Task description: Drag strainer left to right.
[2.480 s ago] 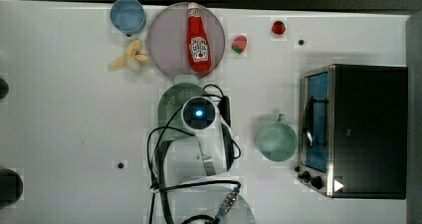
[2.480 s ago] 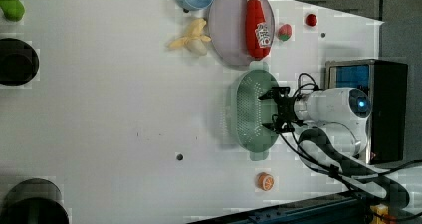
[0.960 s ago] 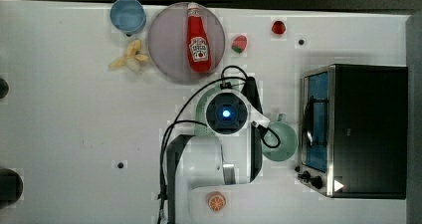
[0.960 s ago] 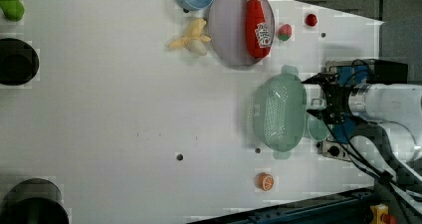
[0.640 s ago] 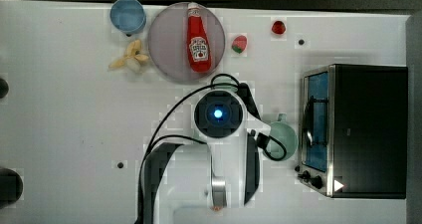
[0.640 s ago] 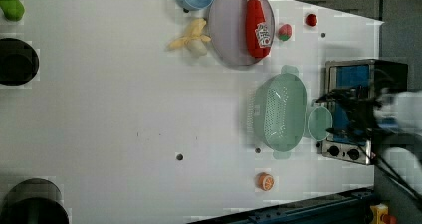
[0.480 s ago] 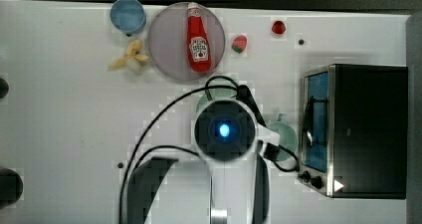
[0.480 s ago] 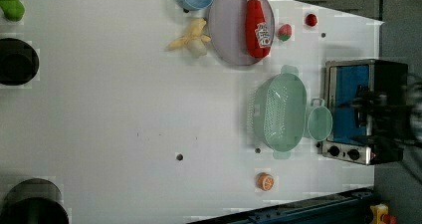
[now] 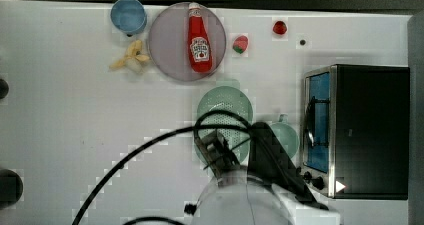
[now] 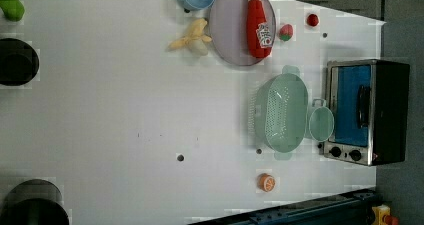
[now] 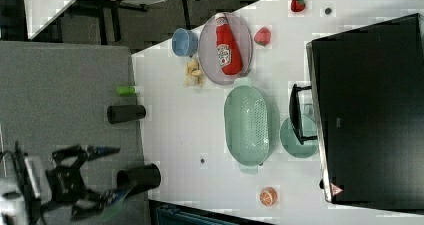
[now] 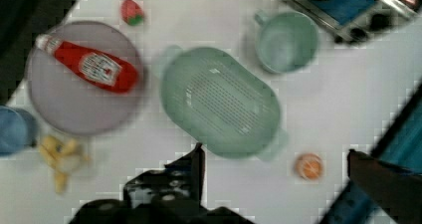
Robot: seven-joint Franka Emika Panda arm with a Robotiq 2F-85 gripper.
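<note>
Strainer (image 10: 281, 112) now beside mug (image 10: 321, 123); gripper (image 11: 97, 175) lifted away, jaws apart

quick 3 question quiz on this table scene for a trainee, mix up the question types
1. True or false: the ketchup bottle lies on the grey plate.
2. In the left view, what stands between the strainer and the toaster oven? A) blue bowl B) mint mug C) banana
3. Fill in: the gripper, seen in the wrist view, is ____ and holds nothing.

Key: 1 true; 2 B, the mint mug; 3 open.
</note>
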